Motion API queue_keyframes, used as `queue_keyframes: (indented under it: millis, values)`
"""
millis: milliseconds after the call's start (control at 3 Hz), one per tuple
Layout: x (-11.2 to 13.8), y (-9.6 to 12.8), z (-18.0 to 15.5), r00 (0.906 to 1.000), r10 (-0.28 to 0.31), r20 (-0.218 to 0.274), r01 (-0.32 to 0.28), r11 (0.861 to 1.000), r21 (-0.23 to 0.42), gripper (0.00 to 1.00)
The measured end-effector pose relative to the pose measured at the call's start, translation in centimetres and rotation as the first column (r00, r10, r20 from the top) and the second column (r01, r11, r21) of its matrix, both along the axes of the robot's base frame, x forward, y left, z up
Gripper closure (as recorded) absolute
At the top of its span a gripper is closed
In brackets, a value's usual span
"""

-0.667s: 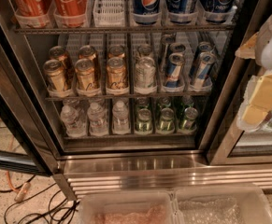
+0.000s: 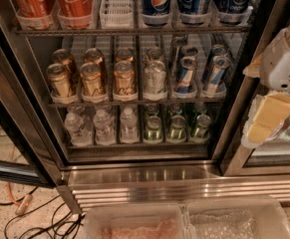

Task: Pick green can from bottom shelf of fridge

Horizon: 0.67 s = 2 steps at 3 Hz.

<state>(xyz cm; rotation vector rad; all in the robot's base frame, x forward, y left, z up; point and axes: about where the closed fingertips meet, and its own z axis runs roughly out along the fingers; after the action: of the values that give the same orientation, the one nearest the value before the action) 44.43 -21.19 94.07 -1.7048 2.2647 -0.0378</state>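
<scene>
The fridge stands open in front of me. Its bottom shelf holds clear water bottles in the left lanes and green cans in the right lanes. Three green cans stand in the front row, left, middle and right, with more behind them. My gripper, white with a pale yellow end, hangs at the right edge of the view. It is outside the fridge, in front of the right door frame, level with the bottom shelf and to the right of the cans. It holds nothing that I can see.
The middle rack holds gold cans, a silver can and blue-silver cans. Cola cans stand above. The open door frame is at left, a neighbouring cooler at right. Cables lie on the floor. Clear plastic bins are at the bottom.
My gripper has shifted a little down and to the left at the right edge. The cans and bottles have not moved.
</scene>
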Motion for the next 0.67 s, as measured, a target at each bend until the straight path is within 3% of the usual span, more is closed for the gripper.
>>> queue_keyframes:
  millis: [333,667]
  values:
    - [0.0,0.0,0.0,1.0000,0.000,0.000,0.000,1.000,0.000,0.00]
    - [-0.1,1.0,-1.9,0.9997,0.000,-0.025,0.002,0.999,0.054,0.00]
